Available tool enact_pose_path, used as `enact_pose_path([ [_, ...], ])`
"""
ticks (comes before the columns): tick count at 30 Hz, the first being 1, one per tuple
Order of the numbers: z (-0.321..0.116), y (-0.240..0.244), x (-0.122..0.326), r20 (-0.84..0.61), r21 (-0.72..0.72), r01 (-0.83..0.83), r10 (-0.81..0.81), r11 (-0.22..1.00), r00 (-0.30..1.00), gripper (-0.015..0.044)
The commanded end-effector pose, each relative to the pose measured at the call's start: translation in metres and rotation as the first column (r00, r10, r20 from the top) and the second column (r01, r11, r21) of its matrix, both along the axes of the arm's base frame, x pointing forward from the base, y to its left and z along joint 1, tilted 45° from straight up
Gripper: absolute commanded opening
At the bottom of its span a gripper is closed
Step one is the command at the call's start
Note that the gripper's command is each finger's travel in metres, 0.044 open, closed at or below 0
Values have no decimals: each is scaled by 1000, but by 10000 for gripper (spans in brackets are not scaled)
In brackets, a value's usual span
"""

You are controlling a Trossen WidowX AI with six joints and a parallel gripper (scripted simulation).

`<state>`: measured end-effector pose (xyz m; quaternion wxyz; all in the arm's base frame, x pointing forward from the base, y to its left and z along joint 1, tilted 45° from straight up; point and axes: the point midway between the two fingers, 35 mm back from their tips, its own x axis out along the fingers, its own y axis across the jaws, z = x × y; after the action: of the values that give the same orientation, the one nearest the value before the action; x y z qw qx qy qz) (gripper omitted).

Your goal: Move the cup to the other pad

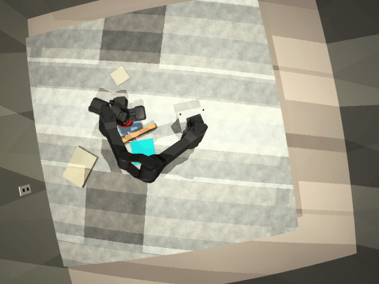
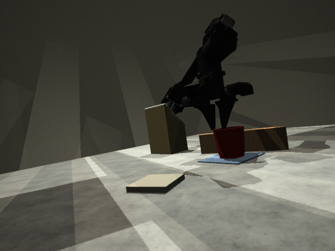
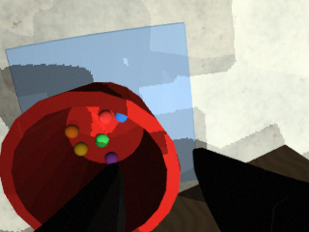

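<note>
The red cup (image 1: 125, 124) (image 2: 230, 143) (image 3: 43, 157) stands upright on the blue pad (image 1: 137, 126) (image 2: 207, 161) (image 3: 166, 48). Several coloured marbles (image 3: 101, 140) lie on the cup's floor in the wrist view. My gripper (image 2: 219, 128) (image 3: 157, 165) points down, partly open and holding nothing, with its tips about level with the cup's rim. In the wrist view one finger shows over the cup's mouth and the other beyond its rim, so the rim lies between them. The cyan pad (image 1: 143, 147) is partly hidden under my arm in the top view.
A wooden bar (image 1: 139, 133) (image 2: 266, 138) stands between the two pads. A small cream block (image 1: 119, 76) (image 2: 155, 181) lies on the blue pad's far side from the bar. A larger cream block (image 1: 80, 166) lies left of the cyan pad. My arm's base sits on a tall box (image 2: 158, 129).
</note>
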<state>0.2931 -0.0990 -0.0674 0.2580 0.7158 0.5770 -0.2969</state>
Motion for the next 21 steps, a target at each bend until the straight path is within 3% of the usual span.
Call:
enact_pose_path([
  [1, -6, 7, -1, -10, 11, 1, -1, 1000, 1000, 148],
  [21, -27, 28, 2, -9, 14, 0, 0, 1000, 1000, 148],
])
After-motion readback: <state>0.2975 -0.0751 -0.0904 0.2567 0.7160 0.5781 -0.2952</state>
